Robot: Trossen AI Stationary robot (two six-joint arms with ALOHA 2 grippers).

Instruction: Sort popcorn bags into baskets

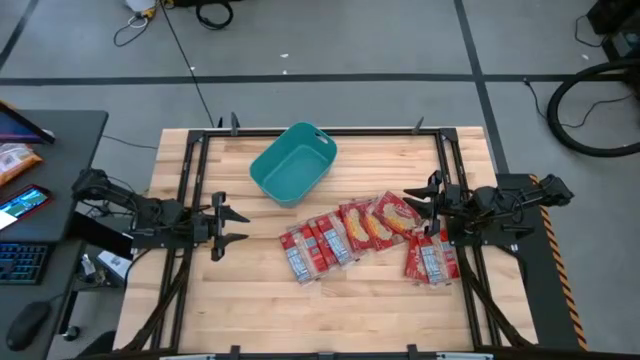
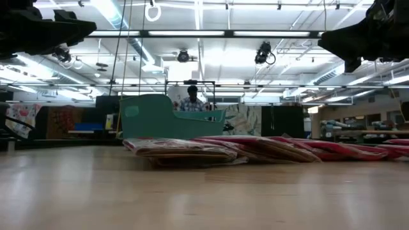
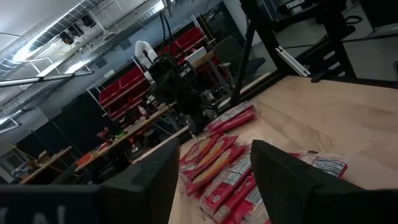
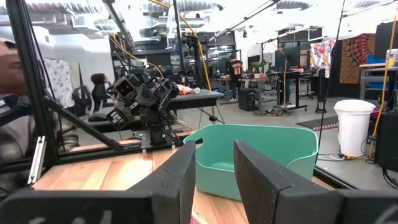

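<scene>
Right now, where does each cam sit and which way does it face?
High: overhead, straight down; both arms flank teal basket and popcorn bags.
Low: table height, level across; bags before basket, arms overhead.
Left wrist: past open left end effector toward bags, right arm.
Right wrist: past open right end effector toward basket, left arm.
Shared: both wrist views show the opposite arm.

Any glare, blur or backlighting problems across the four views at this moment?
Low view: bright ceiling lights silhouette both arms, and the near table is soft. Left wrist view: the fingers are blurred dark shapes, while the popcorn bags stay readable. Right wrist view: the basket is clear. High view: evenly lit.
</scene>
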